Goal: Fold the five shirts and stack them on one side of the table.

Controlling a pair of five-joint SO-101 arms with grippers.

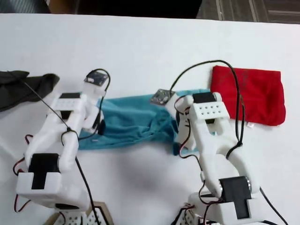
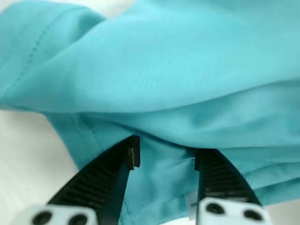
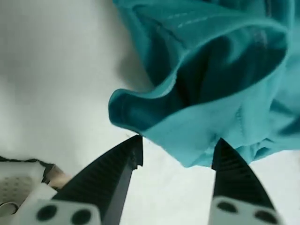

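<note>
A teal shirt (image 1: 133, 124) lies bunched in a long strip across the middle of the white table (image 1: 140, 42). My left gripper (image 1: 99, 123) hangs over the shirt's left end. In the left wrist view the left gripper (image 2: 164, 157) is open, with teal cloth (image 2: 187, 70) beneath and between its black fingers (image 2: 126, 157). My right gripper (image 1: 180, 138) is at the shirt's right end. In the right wrist view the right gripper (image 3: 178, 152) stands open, with a curled teal hem (image 3: 187, 136) hanging just at the fingertips. A folded red shirt (image 1: 253, 93) rests at the back right.
A dark grey shirt (image 1: 23, 86) lies crumpled at the table's left edge. Black cables (image 1: 225, 70) loop from the right arm over the red shirt's near corner. Bare table stretches along the back and between the arm bases.
</note>
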